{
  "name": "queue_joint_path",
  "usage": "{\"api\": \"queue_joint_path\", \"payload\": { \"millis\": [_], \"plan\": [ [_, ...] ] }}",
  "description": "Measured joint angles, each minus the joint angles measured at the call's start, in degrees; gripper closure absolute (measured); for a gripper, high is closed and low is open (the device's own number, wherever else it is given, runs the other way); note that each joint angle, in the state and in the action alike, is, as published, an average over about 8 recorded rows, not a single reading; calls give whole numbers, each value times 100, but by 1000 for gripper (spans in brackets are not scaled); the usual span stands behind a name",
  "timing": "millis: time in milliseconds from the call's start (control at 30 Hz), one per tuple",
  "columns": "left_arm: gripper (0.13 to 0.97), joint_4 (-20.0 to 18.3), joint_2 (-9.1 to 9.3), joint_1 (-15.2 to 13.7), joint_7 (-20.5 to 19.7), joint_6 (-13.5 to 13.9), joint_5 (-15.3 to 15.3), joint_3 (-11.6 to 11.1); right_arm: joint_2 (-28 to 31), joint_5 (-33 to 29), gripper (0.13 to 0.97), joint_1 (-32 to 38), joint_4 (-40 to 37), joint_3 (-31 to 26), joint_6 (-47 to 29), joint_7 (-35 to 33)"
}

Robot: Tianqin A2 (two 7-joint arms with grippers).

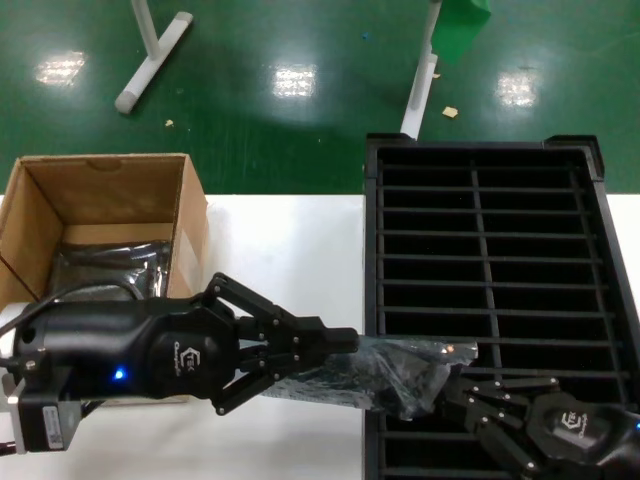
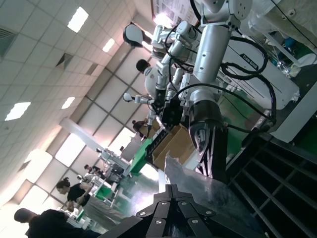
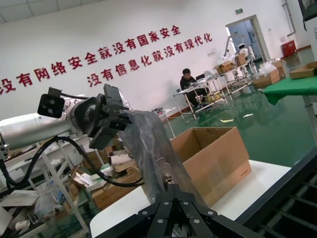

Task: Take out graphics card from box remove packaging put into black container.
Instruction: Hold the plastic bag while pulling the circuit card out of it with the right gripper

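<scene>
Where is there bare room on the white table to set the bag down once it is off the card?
The white table is bare between the box and the black container, toward its far edge. The near part is crowded: the left gripper and right gripper both hold the packaging there, across the container's near slots.

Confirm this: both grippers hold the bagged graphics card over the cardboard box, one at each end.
Not quite. The left gripper and right gripper do hold the bagged graphics card at opposite ends, but over the near edge of the black container, not over the box, which stands apart to the left. The head view shows this.
</scene>
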Motion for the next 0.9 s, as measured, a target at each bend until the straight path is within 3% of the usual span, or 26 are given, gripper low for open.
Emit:
{"api": "queue_joint_path", "payload": {
  "millis": [900],
  "plan": [
    [955,-35,63,103,-30,18,-35,-64,-20,-223,938,201,-170,-206,-29,-40]
  ]
}}
